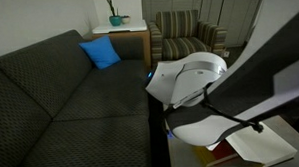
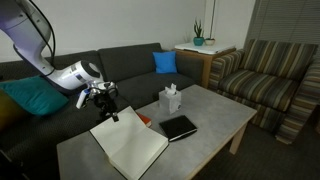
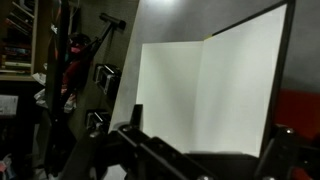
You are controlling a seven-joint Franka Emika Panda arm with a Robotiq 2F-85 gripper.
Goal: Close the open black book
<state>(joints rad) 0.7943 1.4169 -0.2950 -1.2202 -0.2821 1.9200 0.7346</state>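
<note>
Arching down over couch (image 2: pixel 135 62), arm (image 2: pixel 28 38) points end effector (image 2: pixel 106 102) toward open black book (image 2: pixel 130 148); jaws apart, empty.

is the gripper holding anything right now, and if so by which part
Nothing is held. The gripper hangs open just above a corner of the black book, whose white pages lie open; nothing sits between its fingers.
</note>
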